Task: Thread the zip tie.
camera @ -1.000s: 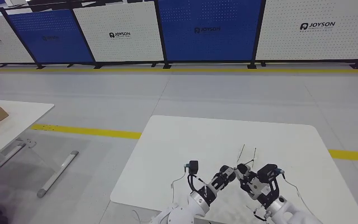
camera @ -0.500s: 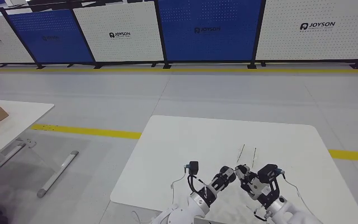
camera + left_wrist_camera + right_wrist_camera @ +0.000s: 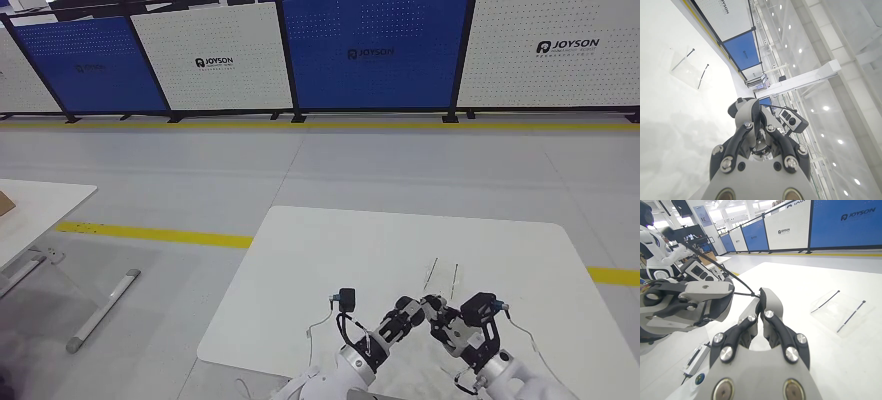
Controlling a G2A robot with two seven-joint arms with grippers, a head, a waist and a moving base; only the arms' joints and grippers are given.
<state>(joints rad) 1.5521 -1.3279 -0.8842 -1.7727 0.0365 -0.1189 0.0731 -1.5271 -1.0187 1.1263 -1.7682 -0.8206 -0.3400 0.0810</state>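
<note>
A black zip tie [image 3: 742, 285] hangs between my two grippers, well above the near part of the white table [image 3: 330, 260]. My right gripper [image 3: 760, 298] is shut on its head [image 3: 753, 294]. A short stretch runs from the head into my left gripper [image 3: 731, 291], which is shut on it. A longer stretch of strap slants up and away past the left gripper. From above, the left gripper [image 3: 412, 308] and right gripper [image 3: 432, 308] sit tip to tip. The left gripper [image 3: 756, 108] has its dark pads pressed together in its own wrist view.
Two spare zip ties [image 3: 430, 272] [image 3: 455, 279] lie side by side on a clear sheet [image 3: 838, 313] just beyond the grippers. A small grey box [image 3: 694, 357] rests near the table's front edge. Blue and white partition panels stand far behind.
Both grippers have shifted only slightly and stay tip to tip. A thin strap that stuck out beside the right gripper a second ago is gone from the top view.
</note>
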